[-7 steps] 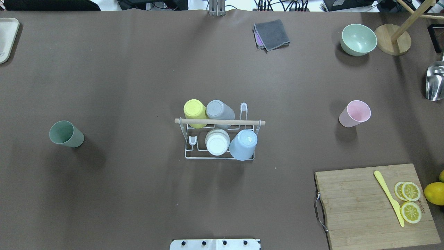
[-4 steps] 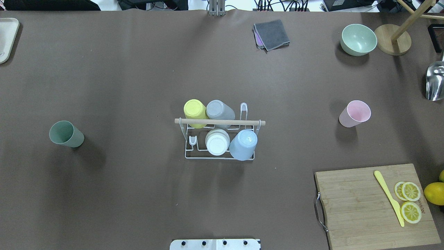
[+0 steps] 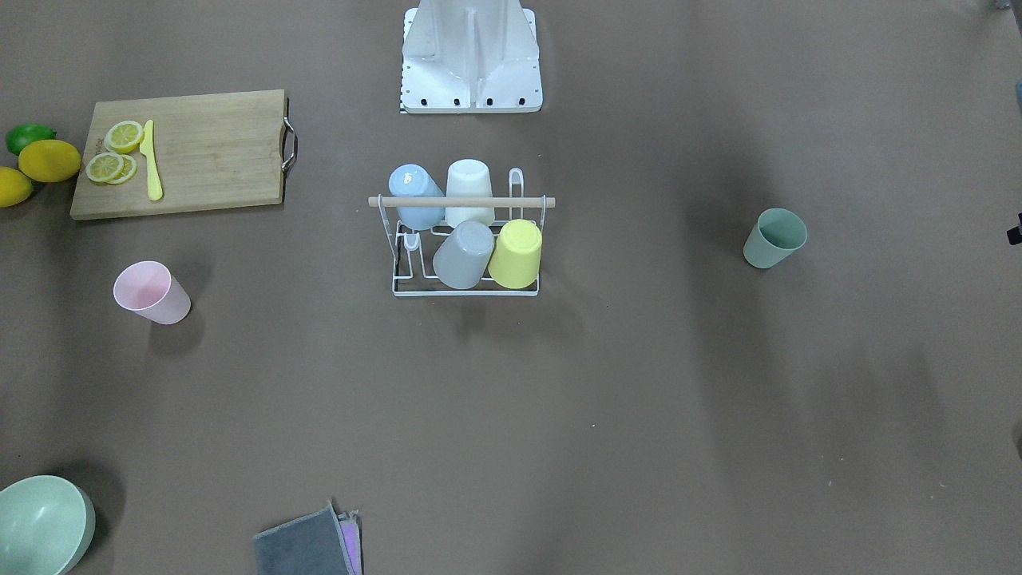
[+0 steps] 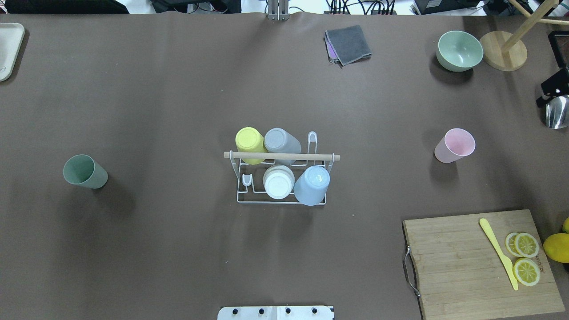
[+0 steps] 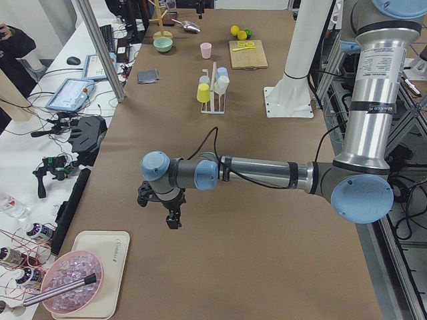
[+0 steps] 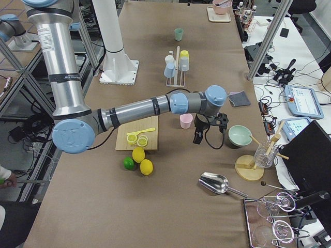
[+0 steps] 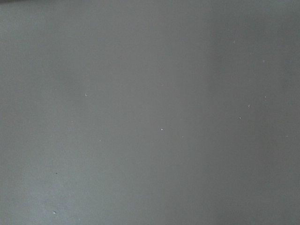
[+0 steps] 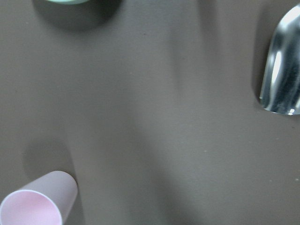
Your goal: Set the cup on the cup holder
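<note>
The right gripper [image 6: 202, 135] hangs above the table near the upright pink plastic cup [image 4: 454, 145], not touching it. Its fingers are spread wide open. A shiny metal scoop [image 4: 558, 111] lies just beside it, and a pale green round bowl [image 4: 459, 50] and a round wooden stand base [image 4: 503, 50] are further off.

The left gripper [image 5: 159, 210] hovers over the matte brown table cover [image 4: 178, 89], and it is wide open too. A sage-green plastic cup [image 4: 84, 171] stands upright on that side.

The white wire cup holder [image 4: 281, 156], topped by a pale wooden rod, sits at the table's middle, well apart from both loose cups. It carries four upturned cups: yellow [image 4: 250, 141], grey [image 4: 281, 140], white [image 4: 278, 181] and blue [image 4: 312, 184].

A bamboo cutting board [image 4: 462, 266] with a metal handle holds a yellow plastic knife [image 4: 498, 252] and lemon slices [image 4: 526, 258]. Lettering along its edge is too small to read.
</note>
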Tool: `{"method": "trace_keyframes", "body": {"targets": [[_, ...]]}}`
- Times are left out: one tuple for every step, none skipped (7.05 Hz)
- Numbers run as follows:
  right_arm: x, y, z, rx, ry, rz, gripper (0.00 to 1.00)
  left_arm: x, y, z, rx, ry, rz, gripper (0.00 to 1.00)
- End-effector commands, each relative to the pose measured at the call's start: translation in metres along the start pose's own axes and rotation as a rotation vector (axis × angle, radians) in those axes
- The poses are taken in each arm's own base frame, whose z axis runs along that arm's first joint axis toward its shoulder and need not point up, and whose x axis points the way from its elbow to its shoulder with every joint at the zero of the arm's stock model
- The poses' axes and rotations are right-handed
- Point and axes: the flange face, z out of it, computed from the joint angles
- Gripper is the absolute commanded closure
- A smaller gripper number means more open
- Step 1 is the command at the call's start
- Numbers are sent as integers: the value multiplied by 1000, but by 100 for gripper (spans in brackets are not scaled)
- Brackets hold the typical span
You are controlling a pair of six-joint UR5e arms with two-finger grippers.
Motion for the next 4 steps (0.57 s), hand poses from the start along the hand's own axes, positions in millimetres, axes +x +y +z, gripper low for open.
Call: {"method": "trace_keyframes", "body": {"targets": [[-72, -31, 34, -50, 29, -45, 0, 0, -9, -30, 57, 2, -8, 3], [-94, -57, 43, -72, 34, -48, 0, 6, -5, -55, 106, 5, 5, 3], [-108, -84, 51, -98, 37, -36, 0, 13, -3, -68, 132, 6, -1, 3], [-121, -95, 61, -120, 43, -35, 0, 19, -2, -74, 146, 10, -20, 3]]}}
